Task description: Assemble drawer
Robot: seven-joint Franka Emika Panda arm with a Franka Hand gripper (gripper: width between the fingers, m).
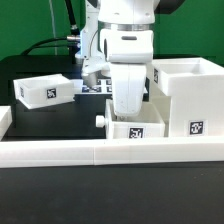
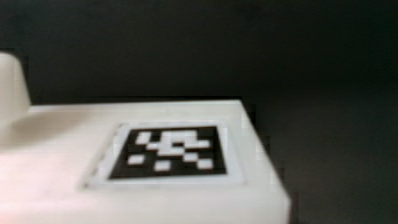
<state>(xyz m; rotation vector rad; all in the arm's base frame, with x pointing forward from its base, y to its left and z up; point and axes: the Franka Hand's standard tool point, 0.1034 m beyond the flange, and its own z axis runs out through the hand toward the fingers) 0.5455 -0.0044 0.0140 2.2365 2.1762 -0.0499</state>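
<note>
At the exterior view's centre, the gripper (image 1: pixel 127 112) hangs low over the near tray (image 1: pixel 140 132), just beside the casing (image 1: pixel 190 95). The other tray (image 1: pixel 45 91) sits well apart. The jaws are hidden, so I can't tell whether they grip anything.

The wrist view is blurred. There's a tag (image 2: pixel 169 152) on a white face, probably that tray.

Best now: check whether the tray is gripped; if it is, keep it firmly held and level.

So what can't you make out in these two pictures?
Claw: exterior view, tips blend into the white middle tray; whether they hold anything is unclear.
Tag: wrist view, blurred, pattern unreadable.
Casing: exterior view, cut off by the right edge.
White shape: wrist view, cut by the frame edge; unidentifiable.
</note>
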